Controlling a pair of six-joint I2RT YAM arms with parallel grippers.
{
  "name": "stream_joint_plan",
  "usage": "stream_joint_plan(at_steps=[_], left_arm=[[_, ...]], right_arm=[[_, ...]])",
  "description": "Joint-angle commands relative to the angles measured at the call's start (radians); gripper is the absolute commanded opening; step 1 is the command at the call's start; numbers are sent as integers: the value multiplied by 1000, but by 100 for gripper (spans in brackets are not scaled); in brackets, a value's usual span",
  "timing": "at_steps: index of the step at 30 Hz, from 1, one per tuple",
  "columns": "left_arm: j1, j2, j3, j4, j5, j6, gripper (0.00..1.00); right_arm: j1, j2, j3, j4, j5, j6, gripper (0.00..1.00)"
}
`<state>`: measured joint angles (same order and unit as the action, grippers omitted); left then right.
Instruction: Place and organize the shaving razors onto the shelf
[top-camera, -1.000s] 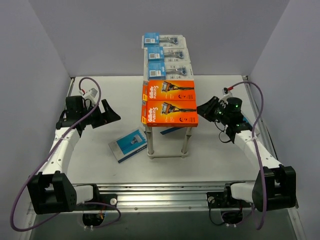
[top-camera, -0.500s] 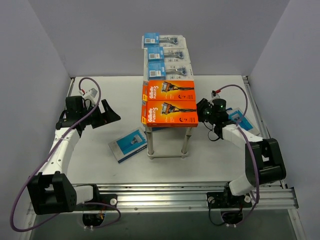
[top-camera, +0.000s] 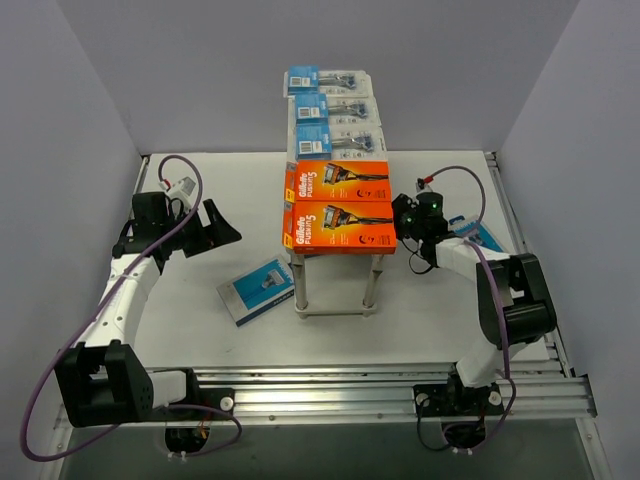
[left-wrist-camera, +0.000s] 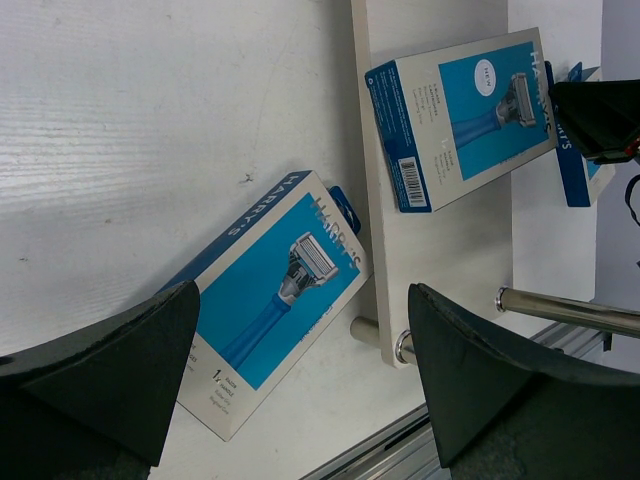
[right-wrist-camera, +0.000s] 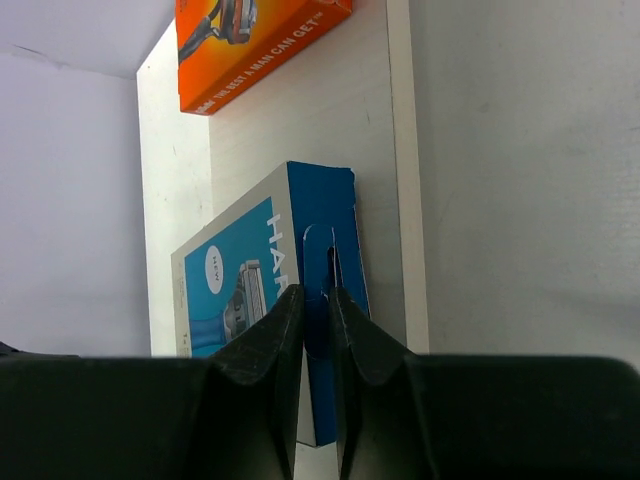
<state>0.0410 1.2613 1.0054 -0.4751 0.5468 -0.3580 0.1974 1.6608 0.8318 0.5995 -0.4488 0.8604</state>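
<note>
Swinging in from 3 o'clock, the right claw (top-camera: 402, 222) is reaching under the shelf (top-camera: 372, 285) top, its arm folding tight. Its fingers (right-wrist-camera: 280, 330) are nearly meeting, pinching the hang tab of a blue box (right-wrist-camera: 240, 300) lying on the lower tier. At 9 o'clock the left claw (top-camera: 215, 232) is hovering wide open and empty, above a second box (top-camera: 257, 288) at the shelf's 8 o'clock.

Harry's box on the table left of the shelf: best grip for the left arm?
Probably the Harry's box by its two long edges, mid-length, left gripper coming straight down. It lies flat and skewed, so only its thin sides offer opposing faces.
</note>
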Motion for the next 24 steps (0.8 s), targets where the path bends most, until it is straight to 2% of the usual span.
stream_joint_plan(at_steps=[1, 24], left_arm=[[3, 9, 6, 13, 1, 13, 94], [2, 41, -4, 46, 54, -12, 94]], right_arm=[[4, 11, 53, 39, 27, -11, 0], [76, 48, 92, 6, 280, 14, 0]])
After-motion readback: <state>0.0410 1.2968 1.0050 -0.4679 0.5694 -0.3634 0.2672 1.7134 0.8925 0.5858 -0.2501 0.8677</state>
